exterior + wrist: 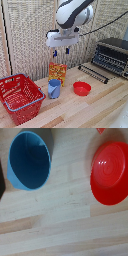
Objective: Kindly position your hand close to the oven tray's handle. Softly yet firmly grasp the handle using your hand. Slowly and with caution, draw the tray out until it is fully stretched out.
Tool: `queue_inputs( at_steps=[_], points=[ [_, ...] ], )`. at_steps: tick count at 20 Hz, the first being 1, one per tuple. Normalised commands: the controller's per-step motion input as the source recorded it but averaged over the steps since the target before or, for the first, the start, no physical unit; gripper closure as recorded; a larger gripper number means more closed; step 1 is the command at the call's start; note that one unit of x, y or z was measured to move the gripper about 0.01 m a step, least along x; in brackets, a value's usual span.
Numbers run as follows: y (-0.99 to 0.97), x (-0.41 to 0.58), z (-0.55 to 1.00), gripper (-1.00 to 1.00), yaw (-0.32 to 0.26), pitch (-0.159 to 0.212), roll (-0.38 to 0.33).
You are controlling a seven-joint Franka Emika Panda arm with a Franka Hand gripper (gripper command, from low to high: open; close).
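The dark grey toaster oven (113, 55) stands at the exterior view's right on the wooden table. The oven tray (93, 73), a flat dark rack of thin bars, sticks out in front of the oven, low over the table. My hand (61, 51) hangs from the white arm high above the table, well to the left of the tray, over the gap between the blue cup and the red bowl. Its two dark-blue fingers (67, 50) stand apart and hold nothing. The wrist view shows a finger at its left edge, no tray and no oven.
A blue cup (54, 88) (30, 160) and a round red bowl (82, 88) (110, 173) sit below my hand, one to each side. An orange box (57, 72) stands behind the cup. A red basket (20, 97) is at the exterior view's left. A slatted wall lies behind.
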Motion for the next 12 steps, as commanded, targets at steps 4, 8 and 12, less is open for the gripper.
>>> queue_inputs(
  at_steps=[4, 8, 12],
  points=[
    [-0.24, -0.198, 0.09, -1.00, 0.155, -0.008, -0.292],
    [-0.27, -0.199, 0.07, -1.00, 0.163, -0.016, -0.295],
    [-0.28, -0.190, 0.06, -1.00, 0.159, -0.015, -0.297]
  ],
)
